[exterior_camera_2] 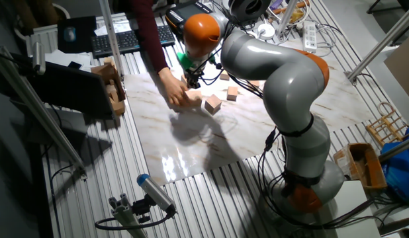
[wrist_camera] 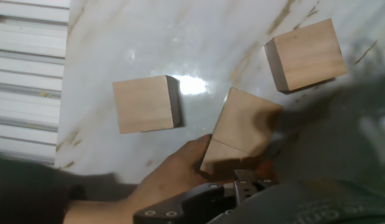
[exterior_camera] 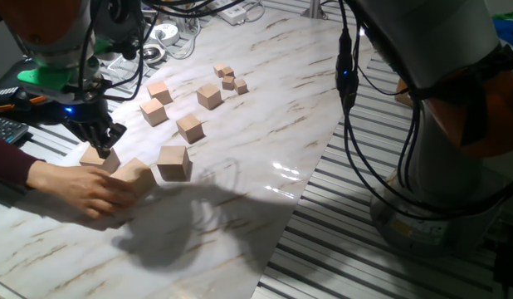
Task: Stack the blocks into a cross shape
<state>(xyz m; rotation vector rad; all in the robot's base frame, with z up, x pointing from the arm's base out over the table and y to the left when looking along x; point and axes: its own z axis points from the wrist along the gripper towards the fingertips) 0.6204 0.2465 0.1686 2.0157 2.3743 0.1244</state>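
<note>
Grey arm (exterior_camera_2: 284,73) with orange joint caps, black cables, seemingly a green wrist ring

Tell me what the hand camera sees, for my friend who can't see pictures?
A person's hand reaches in from the bottom left and touches a tan wooden block lying on the marbled table. Two more blocks lie apart from it, one to the left and one at the upper right. The gripper's dark base shows at the bottom edge.

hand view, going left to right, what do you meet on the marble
Left block → person's hand reaching in from the lower left → the two touching blocks it holds, in the middle → right block at the upper right.
</note>
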